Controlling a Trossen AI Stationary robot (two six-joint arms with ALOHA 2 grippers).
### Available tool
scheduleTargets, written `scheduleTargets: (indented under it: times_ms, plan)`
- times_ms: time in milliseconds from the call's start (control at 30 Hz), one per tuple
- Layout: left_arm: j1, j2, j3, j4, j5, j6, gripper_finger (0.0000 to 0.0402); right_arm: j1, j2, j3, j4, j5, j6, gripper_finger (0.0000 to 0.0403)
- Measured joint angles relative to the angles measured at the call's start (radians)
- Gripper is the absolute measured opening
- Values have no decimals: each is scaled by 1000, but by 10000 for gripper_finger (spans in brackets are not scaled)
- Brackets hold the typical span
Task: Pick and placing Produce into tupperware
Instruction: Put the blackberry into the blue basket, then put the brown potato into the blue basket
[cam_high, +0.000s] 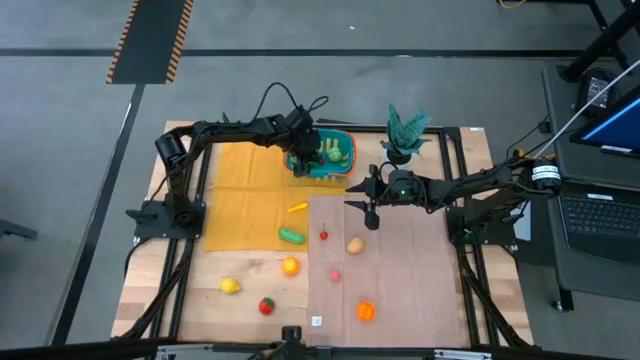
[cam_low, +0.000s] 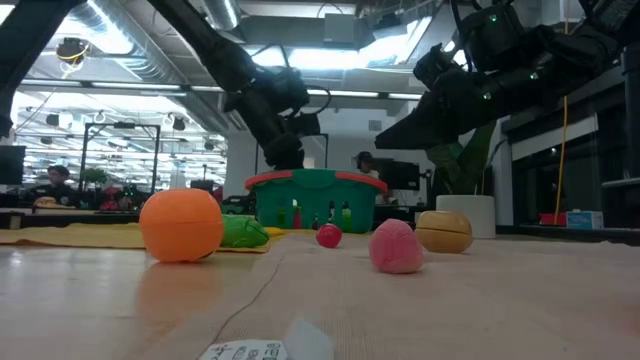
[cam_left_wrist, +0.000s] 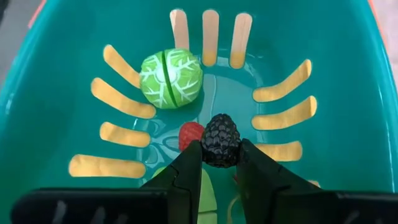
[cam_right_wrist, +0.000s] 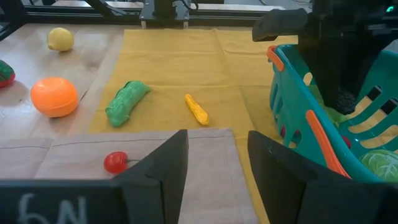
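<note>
Left gripper is down inside the tupperware, pinching a dark bumpy berry.
Green cabbage and a red piece sit in the tupperware too; right gripper hangs just beside it, fingers apart, holding nothing.

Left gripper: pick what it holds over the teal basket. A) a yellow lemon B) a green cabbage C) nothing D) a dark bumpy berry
D: in the left wrist view the left gripper pinches a dark bumpy berry between its fingers, above the floor of the teal basket, where the green cabbage lies.
</note>
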Motion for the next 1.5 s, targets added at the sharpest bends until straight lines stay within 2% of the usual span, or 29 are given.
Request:
scheduleTargets:
  times_ms: [233,467,667,800,1033,1233,1367,1500]
  plan:
    - [1,0,0,3,-9,6,94,0,0,0,-1,0,0,169]
    - [-13,0,0,3,-78,2,128,0,0,0,-7,0,0,169]
    - [-24,-1,0,3,-79,6,160,0,0,0,-6,0,0,169]
    - [-23,-34,-1,-4,-80,19,168,0,0,0,-6,0,0,169]
    - [-13,-200,-1,-55,-71,13,153,0,0,0,-6,0,-2,169]
    - [5,-381,-17,-234,66,6,136,2,0,0,-6,0,-87,169]
    - [15,-517,-125,-225,165,2,128,10,0,0,-4,0,-116,169]
    - [-5,-671,-285,-163,184,-48,121,24,0,0,10,0,-117,170]
